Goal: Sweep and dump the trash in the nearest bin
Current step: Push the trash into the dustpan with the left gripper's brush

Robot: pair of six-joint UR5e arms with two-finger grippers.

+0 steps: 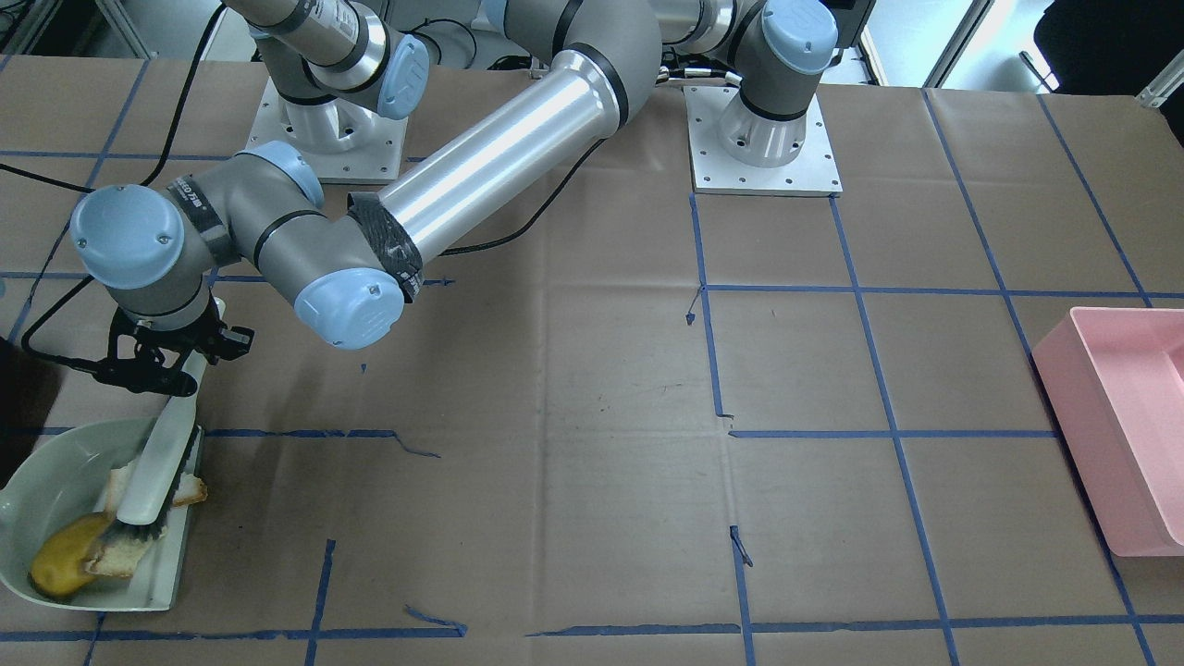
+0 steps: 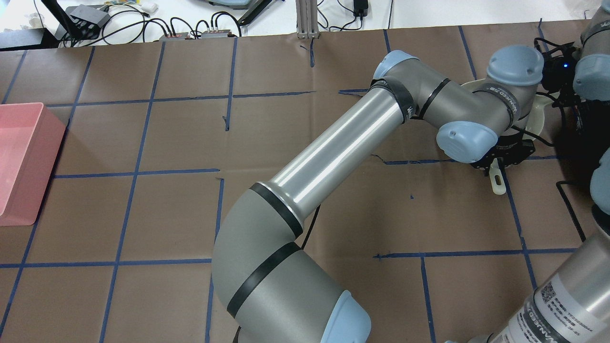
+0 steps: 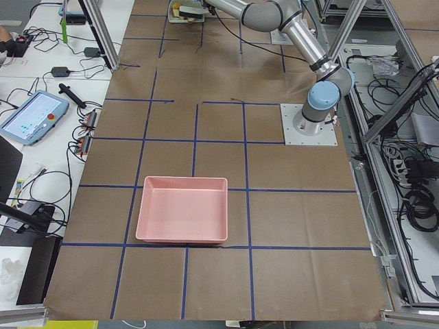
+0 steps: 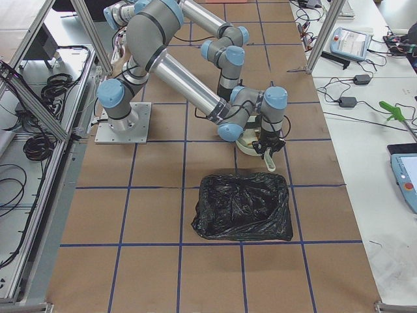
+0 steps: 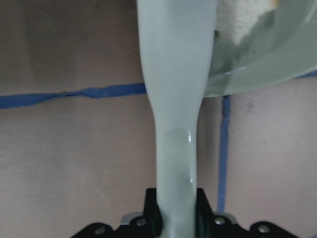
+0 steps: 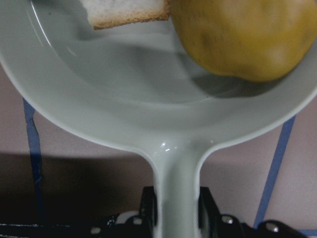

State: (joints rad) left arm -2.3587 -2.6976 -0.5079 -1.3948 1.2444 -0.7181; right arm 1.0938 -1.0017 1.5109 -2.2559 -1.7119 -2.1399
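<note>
The pale green dustpan (image 1: 55,481) lies well in from the table's edges and holds the trash: a yellow lumpy potato (image 1: 60,564) and two bread pieces (image 1: 116,555) (image 1: 190,490). My left gripper (image 1: 157,365) reaches across and is shut on the handle of a pale green brush (image 1: 157,472), whose bristles rest on the bread inside the pan. The left wrist view shows that handle (image 5: 176,99) clamped between the jaws. My right gripper (image 6: 176,213) is shut on the dustpan's handle (image 6: 176,178); the potato (image 6: 242,34) and a bread piece (image 6: 126,12) lie in the pan (image 6: 124,99).
A bin lined with a black bag (image 4: 242,205) stands close beside the dustpan. A pink bin (image 1: 1124,416) sits at the table's far opposite end. The left arm's long silver link (image 2: 333,152) stretches diagonally over the table.
</note>
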